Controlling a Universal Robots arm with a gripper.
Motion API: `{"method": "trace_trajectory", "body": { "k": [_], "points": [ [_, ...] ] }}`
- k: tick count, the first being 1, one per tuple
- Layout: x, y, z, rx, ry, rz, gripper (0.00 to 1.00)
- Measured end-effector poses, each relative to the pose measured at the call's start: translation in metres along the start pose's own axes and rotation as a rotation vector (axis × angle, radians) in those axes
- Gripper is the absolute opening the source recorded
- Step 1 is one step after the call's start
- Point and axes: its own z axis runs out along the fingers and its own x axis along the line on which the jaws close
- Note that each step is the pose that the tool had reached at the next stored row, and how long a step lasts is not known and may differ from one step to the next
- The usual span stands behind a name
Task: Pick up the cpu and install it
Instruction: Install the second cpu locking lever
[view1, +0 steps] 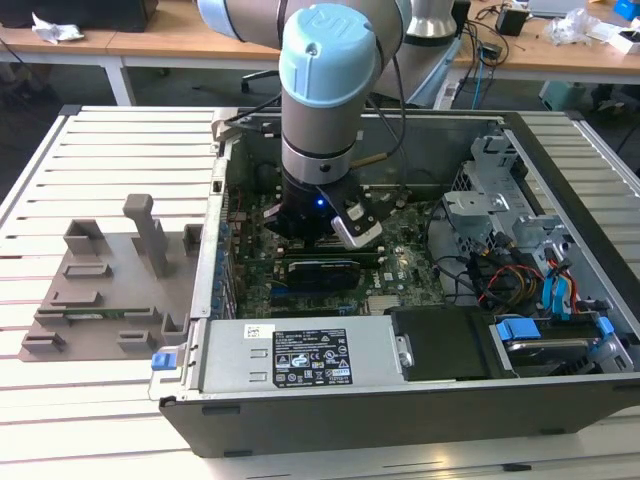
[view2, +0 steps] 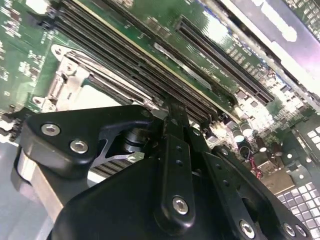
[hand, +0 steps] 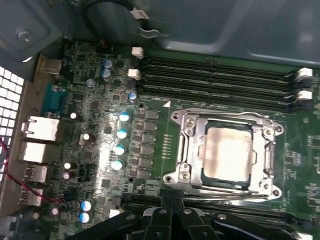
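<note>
The cpu (hand: 227, 152) seated in the metal socket frame (hand: 226, 186) on the motherboard (hand: 115, 100) just beyond the gripper's (hand: 172, 197) tips in the first wrist view, jaws pressed together holding nothing, second wrist view showing the fingers (view2: 172, 127) closed beside the frame, exterior view showing the arm (view1: 325, 90) lowered into the computer case (view1: 560, 390).

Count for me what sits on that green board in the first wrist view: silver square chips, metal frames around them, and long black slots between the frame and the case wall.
cpu, lying in its socket: 1
metal socket frame: 1
long black memory slots: 4
Total: 6
</note>
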Motion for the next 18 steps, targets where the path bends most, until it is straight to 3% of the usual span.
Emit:
{"method": "trace_trajectory", "body": {
  "k": [10, 18],
  "points": [
    [0.0008, 0.0104, 0.0099, -0.0039, 0.0029, -0.020, 0.11],
    [0.0007, 0.0116, 0.0049, -0.0043, 0.0035, -0.029, 0.11]
  ]
}}
